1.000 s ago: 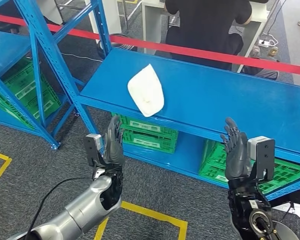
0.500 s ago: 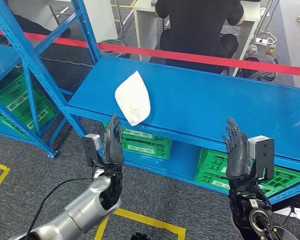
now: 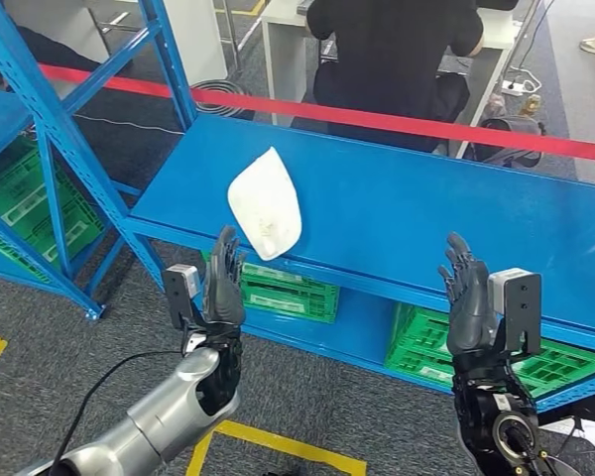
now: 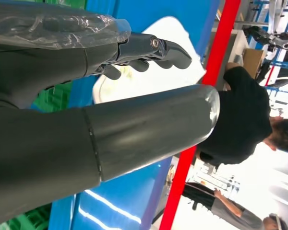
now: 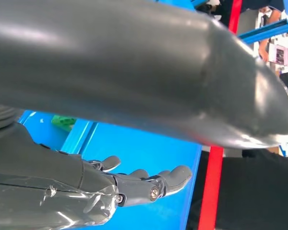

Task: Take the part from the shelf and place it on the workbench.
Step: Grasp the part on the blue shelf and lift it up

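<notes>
A white rounded part (image 3: 265, 201) lies near the front edge of the blue shelf (image 3: 429, 213). In the left wrist view the part (image 4: 161, 76) shows pale behind the fingers. My left hand (image 3: 222, 283) is raised in front of the shelf edge, just below the part, fingers straight and apart, holding nothing. My right hand (image 3: 466, 297) is raised the same way farther right, below the shelf's front edge, palm empty. In the wrist views the left hand (image 4: 99, 86) and right hand (image 5: 135, 120) both have stretched fingers with nothing between them.
Green crates (image 3: 287, 288) (image 3: 497, 347) sit on the lower level under the shelf. Blue rack posts (image 3: 62, 129) stand at left. A red bar (image 3: 400, 121) runs behind the shelf, and a person in black (image 3: 396, 45) sits beyond it. Yellow floor tape (image 3: 280, 446) lies below.
The whole view has shifted left and slightly down since a second ago, so the camera moved. The part and shelf sit further left in the picture; both hands keep their raised pose.
</notes>
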Robot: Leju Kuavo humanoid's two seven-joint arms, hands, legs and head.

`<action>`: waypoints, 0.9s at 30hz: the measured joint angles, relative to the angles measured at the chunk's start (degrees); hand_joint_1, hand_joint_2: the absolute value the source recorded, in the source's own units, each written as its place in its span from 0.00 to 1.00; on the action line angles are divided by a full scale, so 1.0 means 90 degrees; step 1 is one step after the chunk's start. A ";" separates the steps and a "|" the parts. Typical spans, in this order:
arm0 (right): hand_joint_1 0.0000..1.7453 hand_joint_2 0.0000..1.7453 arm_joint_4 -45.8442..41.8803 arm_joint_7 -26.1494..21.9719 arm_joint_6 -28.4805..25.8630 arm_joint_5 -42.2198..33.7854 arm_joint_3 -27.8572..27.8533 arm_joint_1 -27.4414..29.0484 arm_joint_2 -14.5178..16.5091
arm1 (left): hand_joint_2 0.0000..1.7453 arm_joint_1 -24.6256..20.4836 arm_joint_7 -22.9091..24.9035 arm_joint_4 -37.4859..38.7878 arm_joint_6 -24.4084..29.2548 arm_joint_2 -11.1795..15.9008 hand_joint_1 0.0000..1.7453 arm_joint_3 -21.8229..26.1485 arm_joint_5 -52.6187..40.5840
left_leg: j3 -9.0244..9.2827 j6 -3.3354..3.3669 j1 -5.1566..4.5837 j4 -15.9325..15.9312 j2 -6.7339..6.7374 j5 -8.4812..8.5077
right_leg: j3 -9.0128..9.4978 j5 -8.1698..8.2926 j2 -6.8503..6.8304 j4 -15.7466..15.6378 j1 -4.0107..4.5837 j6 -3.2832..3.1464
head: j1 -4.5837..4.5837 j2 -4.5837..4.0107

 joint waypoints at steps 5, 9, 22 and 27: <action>0.00 0.00 -0.0001 0.0003 -0.0023 0.0002 -0.0009 -0.0003 -0.0019 | 0.00 -0.0015 0.0000 0.0000 -0.0010 -0.0019 0.00 0.0000 -0.0005 | 0.0092 0.0063 0.0061 -0.0077 0.0005 -0.0020 | -0.0151 -0.0254 -0.0031 0.0407 -0.0014 0.0085 | 0.0024 0.0000; 0.00 0.00 0.0002 0.0168 -0.0067 0.0092 -0.0009 0.0035 -0.0117 | 0.00 0.0015 -0.0002 0.0007 -0.0030 -0.0043 0.00 0.0000 -0.0070 | 0.0295 0.0025 0.0036 0.0006 -0.0028 -0.0250 | -0.0615 0.0098 -0.0055 0.0634 -0.0053 0.0139 | 0.0097 0.0000; 0.00 0.00 -0.0002 0.0208 -0.0056 0.0114 -0.0013 0.0029 -0.0158 | 0.00 0.0028 -0.0012 0.0007 -0.0034 -0.0039 0.00 0.0000 -0.0087 | 0.0346 -0.0065 0.0054 -0.0068 -0.0022 -0.0234 | -0.0419 0.0355 -0.0021 0.0116 -0.0013 0.0010 | 0.0059 0.0000; 0.00 0.00 -0.0002 0.0208 -0.0056 0.0114 -0.0013 0.0029 -0.0160 | 0.00 0.0028 -0.0012 0.0007 -0.0034 -0.0039 0.00 0.0000 -0.0087 | 0.0345 -0.0089 0.0053 -0.0069 -0.0022 -0.0235 | -0.0416 0.0357 -0.0023 0.0116 -0.0015 -0.0004 | 0.0061 0.0000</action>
